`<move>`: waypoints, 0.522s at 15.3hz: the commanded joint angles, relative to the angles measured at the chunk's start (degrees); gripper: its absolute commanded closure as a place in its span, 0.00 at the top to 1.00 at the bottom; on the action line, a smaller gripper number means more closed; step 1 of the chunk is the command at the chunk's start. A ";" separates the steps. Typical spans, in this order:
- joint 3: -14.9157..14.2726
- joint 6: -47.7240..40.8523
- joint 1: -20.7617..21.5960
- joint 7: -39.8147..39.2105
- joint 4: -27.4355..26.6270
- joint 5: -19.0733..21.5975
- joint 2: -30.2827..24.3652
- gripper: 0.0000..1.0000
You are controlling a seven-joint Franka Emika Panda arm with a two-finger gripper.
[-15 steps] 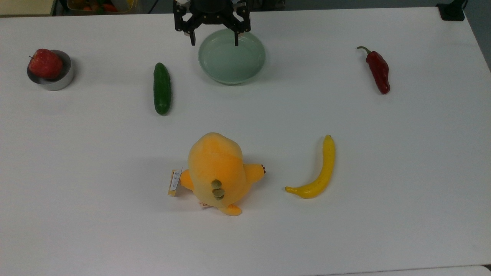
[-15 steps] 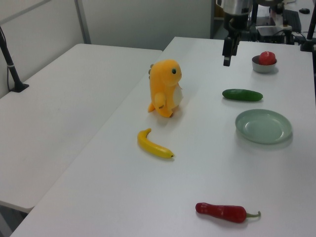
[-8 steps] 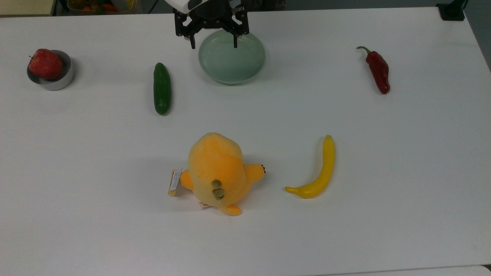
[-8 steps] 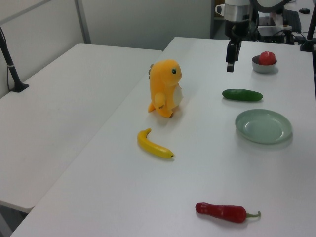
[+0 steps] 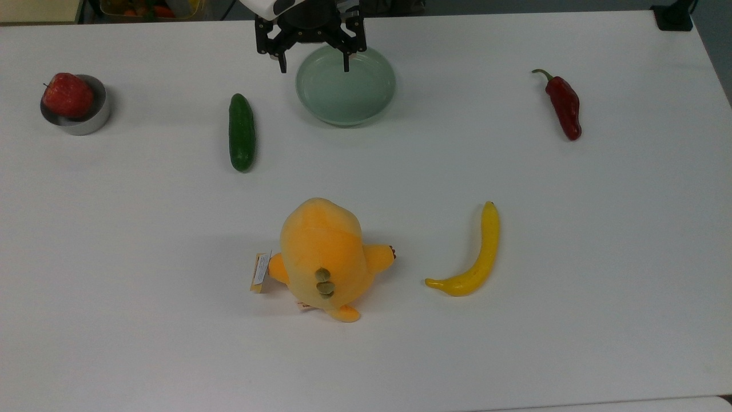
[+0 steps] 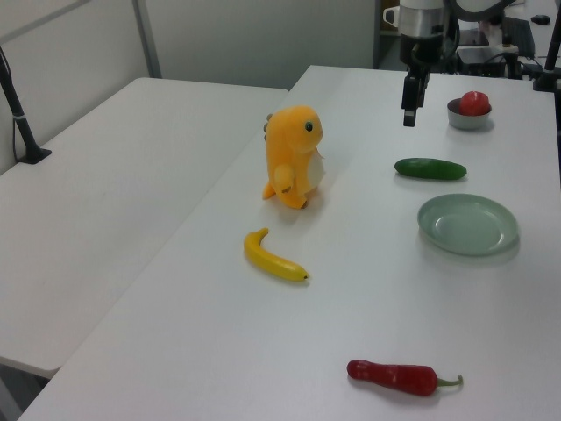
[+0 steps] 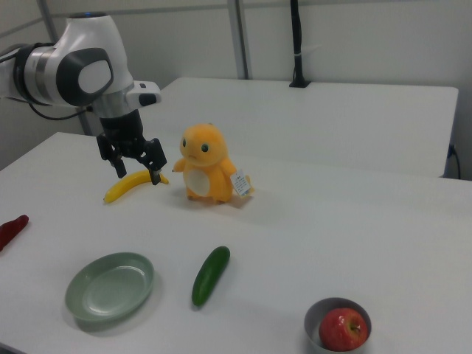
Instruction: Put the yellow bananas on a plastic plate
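1 banana [image 5: 479,257] lies on the table [image 5: 600,240] at 5 o'clock in the top view, nearest you, untouched; the plush toy [image 5: 323,256] stands just beside it at 6 o'clock; the plate [image 5: 345,84], bare, sits far off at 12 o'clock; the gripper [image 5: 313,64] hangs over its far rim, jaws spread, holding nothing; watch your approach, since a wide sweep could clip the toy, and the smooth curved fruit may roll or slip from a pinch.
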 commanded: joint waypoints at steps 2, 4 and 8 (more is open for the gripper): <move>-0.47 0.22 -0.08 -0.50 -0.28 0.98 0.76 1.00; -0.47 0.48 0.36 4.66 -0.01 1.16 1.64 1.00; -0.47 6.71 2.64 21.87 1.65 2.74 6.03 1.00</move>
